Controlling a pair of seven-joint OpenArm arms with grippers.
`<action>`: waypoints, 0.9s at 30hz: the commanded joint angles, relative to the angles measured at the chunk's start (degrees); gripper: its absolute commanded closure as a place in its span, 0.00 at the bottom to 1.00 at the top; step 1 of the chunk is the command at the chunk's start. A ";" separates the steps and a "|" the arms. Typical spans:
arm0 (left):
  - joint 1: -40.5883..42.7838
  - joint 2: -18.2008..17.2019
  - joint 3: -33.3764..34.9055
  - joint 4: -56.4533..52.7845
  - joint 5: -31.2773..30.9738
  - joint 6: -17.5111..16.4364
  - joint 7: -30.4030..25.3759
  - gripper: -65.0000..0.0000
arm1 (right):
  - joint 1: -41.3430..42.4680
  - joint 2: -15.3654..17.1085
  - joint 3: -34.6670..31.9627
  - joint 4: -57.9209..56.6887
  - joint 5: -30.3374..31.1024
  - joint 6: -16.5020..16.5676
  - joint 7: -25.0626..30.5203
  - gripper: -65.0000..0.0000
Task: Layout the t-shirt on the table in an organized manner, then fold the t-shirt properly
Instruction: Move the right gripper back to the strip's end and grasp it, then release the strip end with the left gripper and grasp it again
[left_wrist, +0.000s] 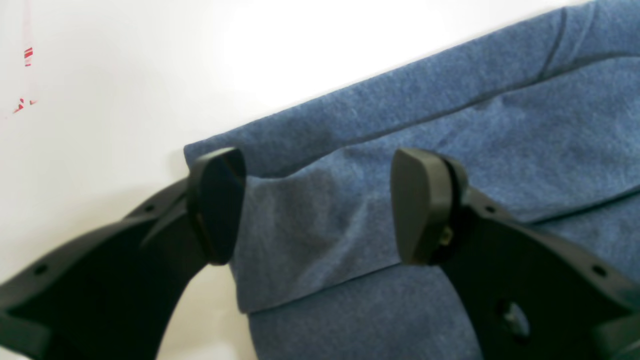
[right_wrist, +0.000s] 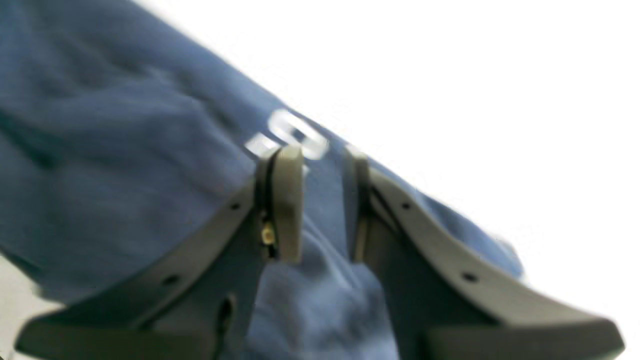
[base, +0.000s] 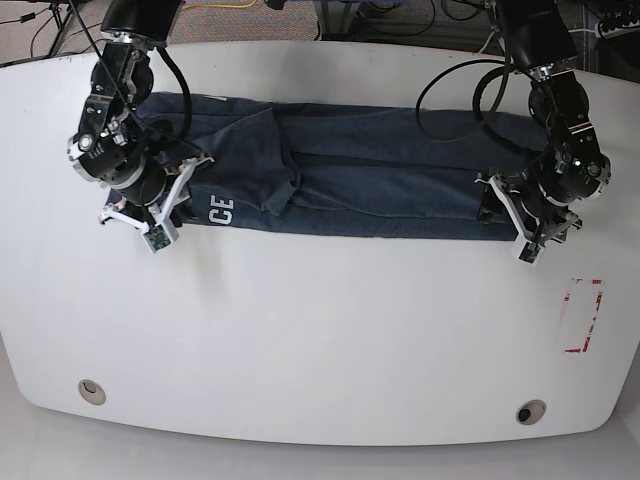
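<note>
The dark blue t-shirt (base: 380, 180) lies folded into a long band across the far half of the white table (base: 320, 340), with white lettering (base: 221, 212) near its left end. My left gripper (base: 492, 205) is at the band's right end. In the left wrist view it (left_wrist: 320, 210) stands open, its fingers (left_wrist: 425, 205) straddling a folded corner of the t-shirt (left_wrist: 450, 125). My right gripper (base: 190, 172) is at the band's left end. The blurred right wrist view shows it (right_wrist: 322, 200) part open and empty above the t-shirt (right_wrist: 125, 150), close to the lettering (right_wrist: 295, 132).
A red-outlined rectangle (base: 583, 317) marks the table at the right, its edge also showing in the left wrist view as red marks (left_wrist: 27, 57). Two metal grommets (base: 92, 391) (base: 531, 412) sit near the front edge. Cables hang behind the table's far edge.
</note>
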 joint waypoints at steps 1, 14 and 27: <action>-0.97 -0.56 -0.12 1.18 -0.50 -0.07 -0.71 0.34 | -0.36 2.36 1.52 -1.67 0.78 -0.07 0.88 0.80; -2.46 -0.39 -1.18 2.41 -1.74 -0.07 0.87 0.34 | -3.44 3.77 1.70 -19.95 0.34 -0.07 14.06 0.81; -6.77 -1.79 -13.40 3.81 -21.96 0.02 16.87 0.26 | -3.00 3.77 1.79 -25.67 0.34 -0.07 17.93 0.81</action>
